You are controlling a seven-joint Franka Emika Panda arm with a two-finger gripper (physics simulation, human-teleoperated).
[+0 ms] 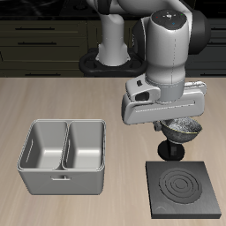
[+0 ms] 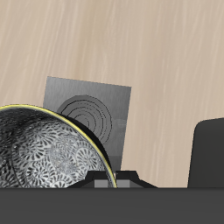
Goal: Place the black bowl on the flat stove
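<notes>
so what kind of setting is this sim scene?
Most likely a rendered kitchen: a wooden table carries a flat stove with burner rings and a grey two-compartment tray, with dark drawer cabinets behind. The gripper holds a black bowl above the stove.

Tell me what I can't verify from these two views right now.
- Gripper closure on the black bowl: exterior view, the gripper's body covers the contact.
- Bowl's full rim: wrist view, cut off by the frame edge.
- Bowl's height over the flat stove: neither view settles it.
- Stove knob: wrist view, behind the gripper housing.
</notes>
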